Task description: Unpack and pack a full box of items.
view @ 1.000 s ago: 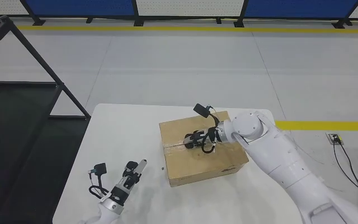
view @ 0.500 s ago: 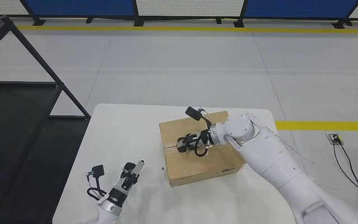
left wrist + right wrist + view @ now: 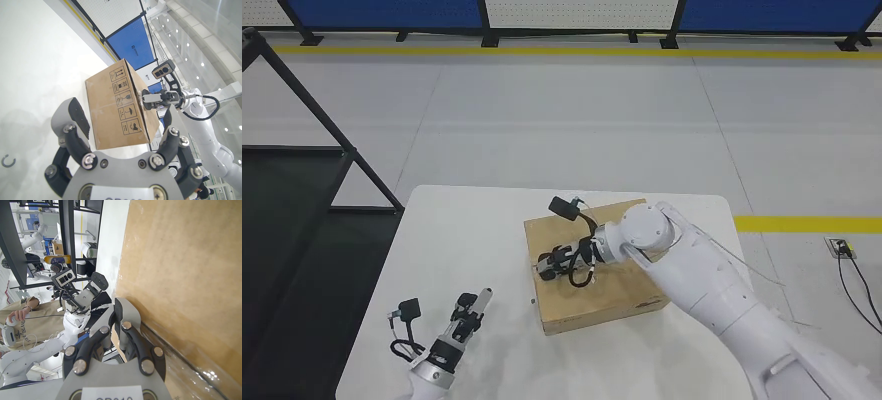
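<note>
A closed cardboard box sits on a white table, right of the table's middle, its 2 top flaps meeting at a taped centre seam.

The right gripper lies low on the lid at the end of that seam, at the box edge facing the left arm. Its fingers are pressed together. Whether they pinch the clear tape cannot be told.

In the last second this gripper has slid along the seam, from about the middle of the lid to this edge. The box has stayed almost in place on the table.

The left gripper waits near the table's front left, well apart from the box. Its 2 fingers are spread wide and hold nothing. It has drawn back a little toward the table's near edge.

The sweep along the seam suggests the tape is being dragged or cut open. The flaps are not yet lifted, so unpacking has probably not begun, and the task looks to be in its first step.
</note>
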Robot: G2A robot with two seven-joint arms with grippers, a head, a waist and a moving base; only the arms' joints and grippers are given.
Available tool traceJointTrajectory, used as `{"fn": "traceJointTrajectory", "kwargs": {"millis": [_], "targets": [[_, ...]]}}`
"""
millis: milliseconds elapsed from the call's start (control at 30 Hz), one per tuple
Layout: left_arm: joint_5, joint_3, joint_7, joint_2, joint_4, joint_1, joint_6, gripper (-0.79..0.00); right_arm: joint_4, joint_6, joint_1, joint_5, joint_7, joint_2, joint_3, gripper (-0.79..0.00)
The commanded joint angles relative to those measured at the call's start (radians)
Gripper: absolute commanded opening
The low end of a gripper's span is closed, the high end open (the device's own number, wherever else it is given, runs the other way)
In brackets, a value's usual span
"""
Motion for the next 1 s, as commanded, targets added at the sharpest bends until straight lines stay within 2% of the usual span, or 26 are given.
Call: {"fn": "traceJointTrajectory", "kwargs": {"millis": [0, 133, 300, 700, 967], "targets": [[-0.001, -0.001, -0.001, 0.0, 0.002, -0.001, 0.001, 0.0, 0.011, -0.014, 0.005, -0.004, 0.007, -0.005, 0.0, -0.785], [-0.003, 0.001, -0.005, 0.001, 0.005, -0.008, 0.003, 0.0, 0.027, -0.044, 0.012, -0.006, 0.027, -0.003, 0.018, -0.785], [0.0, 0.007, -0.01, 0.001, 0.007, -0.018, 0.01, 0.0, 0.027, -0.071, 0.008, -0.031, 0.04, 0.018, 0.063, -0.785], [0.011, 0.025, -0.019, 0.001, 0.01, -0.04, 0.032, 0.0, -0.005, -0.047, -0.067, -0.137, 0.057, 0.109, 0.204, -0.785], [0.03, 0.047, -0.027, 0.001, 0.006, -0.065, 0.057, 0.0, -0.081, -0.025, -0.139, -0.197, 0.048, 0.175, 0.325, -0.785]]}}
